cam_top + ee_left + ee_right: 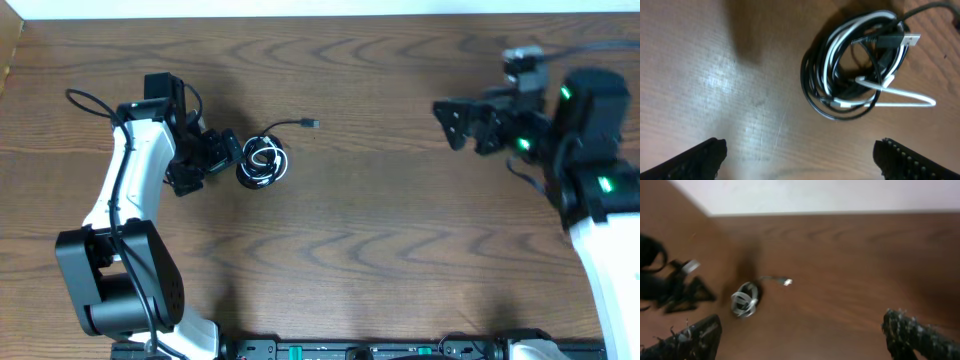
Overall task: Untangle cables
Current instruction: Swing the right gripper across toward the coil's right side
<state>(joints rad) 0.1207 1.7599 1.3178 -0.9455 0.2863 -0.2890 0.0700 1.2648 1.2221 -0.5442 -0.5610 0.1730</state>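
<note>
The cables (262, 162) lie coiled together on the wooden table, a black cord (810, 95) wound in loops with a white cord (910, 100) threaded through and sticking out to one side. A black tail runs off to a small plug (312, 123). My left gripper (225, 160) stands open just left of the coil, touching nothing. In the left wrist view its open gripper (800, 155) shows only bare wood between the fingertips (715, 150), with the coil ahead. My right gripper (445, 122) is open far to the right and sees the coil (744, 302) at a distance.
The table's back edge meets a white wall (840, 195). The left arm's base (120, 280) stands at the front left, with its own thick black wire (90, 100) looping behind it. The right arm (590, 170) fills the right side.
</note>
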